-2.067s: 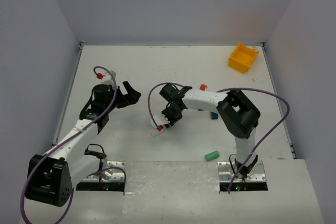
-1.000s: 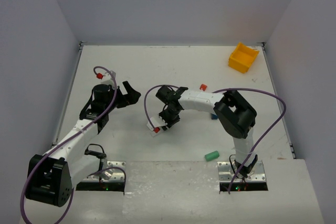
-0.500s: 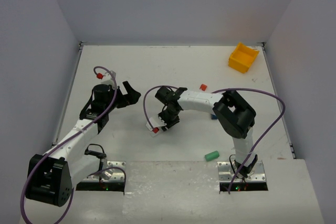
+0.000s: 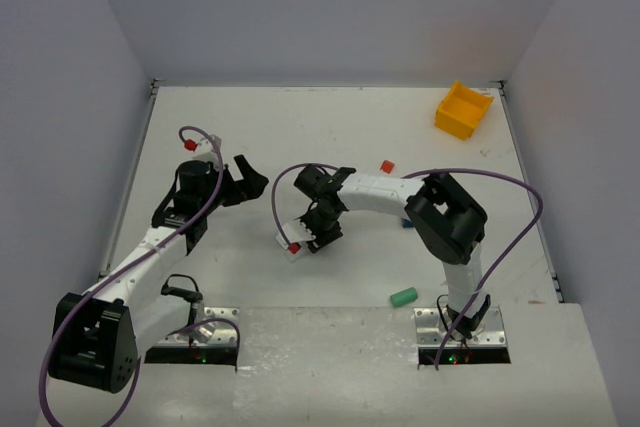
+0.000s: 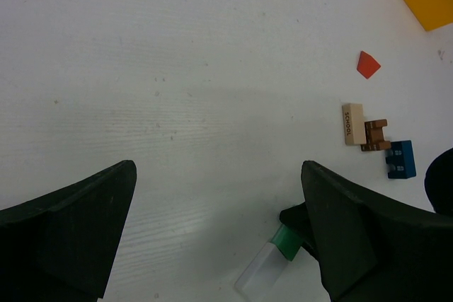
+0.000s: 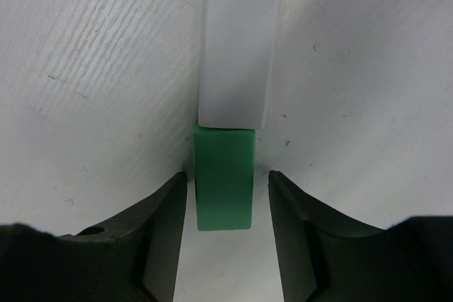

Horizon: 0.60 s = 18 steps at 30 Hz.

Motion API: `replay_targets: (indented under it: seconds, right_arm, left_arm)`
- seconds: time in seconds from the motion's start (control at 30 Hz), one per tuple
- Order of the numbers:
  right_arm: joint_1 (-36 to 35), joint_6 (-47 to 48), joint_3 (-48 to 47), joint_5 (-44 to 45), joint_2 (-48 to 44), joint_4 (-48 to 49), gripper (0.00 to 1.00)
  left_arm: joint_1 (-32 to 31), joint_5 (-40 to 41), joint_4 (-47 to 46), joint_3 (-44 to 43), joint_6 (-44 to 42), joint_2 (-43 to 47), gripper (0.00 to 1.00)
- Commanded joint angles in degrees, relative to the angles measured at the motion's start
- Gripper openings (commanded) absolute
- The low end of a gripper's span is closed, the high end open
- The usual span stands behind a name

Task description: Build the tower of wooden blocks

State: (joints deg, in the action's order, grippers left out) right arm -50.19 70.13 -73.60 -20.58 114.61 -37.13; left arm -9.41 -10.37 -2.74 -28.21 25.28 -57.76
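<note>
Lying nearest the arm bases, at about five o'clock on the table point(image 4: 300, 117), a teal block point(image 4: 404, 296) rests alone. Farther in, near the table's middle, the right gripper point(image 4: 316, 235) points down over a green block point(image 6: 224, 178) lying flat between its fingers point(image 6: 166, 231); a sliver of table shows on either side of the block, so this pincer stands parted and grips nothing. A white block point(image 6: 236, 54) butts end to end against the green one, at its twelve o'clock in the right wrist view (the two make one straight line on the surface). At three o'clock from the right gripper, a tan block point(image 5: 352, 123), a brown block point(image 5: 375, 135) and a blue block point(image 5: 399, 159) sit bunched close together. At eleven o'clock from the green-and-white pair, the left gripper point(image 5: 218, 175) hangs over bare table, its pincer spread wide with nothing in it. A red block point(image 4: 386, 166) lies apart beyond the bunch, and a yellow bin point(image 4: 463, 109) stands in the far corner at two o'clock.
</note>
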Motion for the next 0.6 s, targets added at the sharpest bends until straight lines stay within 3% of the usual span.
replay_targets:
  seconds: [0.0,0.2,0.37,0.4,0.57]
  right_arm:
    - [-0.69,-1.97,0.9,0.84,2.45,0.14,0.52]
    - [-0.68,-3.79,0.99,1.76,0.29,1.24,0.56]
    - [-0.61,-4.36,2.94,2.77,-4.95,2.97,0.84]
    - [-0.58,-4.91,3.4,3.09,-6.58,3.44,0.96]
    - [-0.3,-6.73,7.6,6.04,-15.14,7.8,0.99]
  left_arm:
    - [-0.43,-0.91,-1.56,-1.66,-0.93,0.24,1.0]
    - [-0.43,-0.8,-1.24,-2.02,-0.8,1.03,1.0]
    - [-0.43,1.14,-0.16,-2.97,0.24,4.09,1.0]
    - [-0.43,1.84,-0.19,-3.08,0.85,5.48,1.0]
    - [-0.43,2.36,-2.44,-3.23,3.13,11.37,1.0]
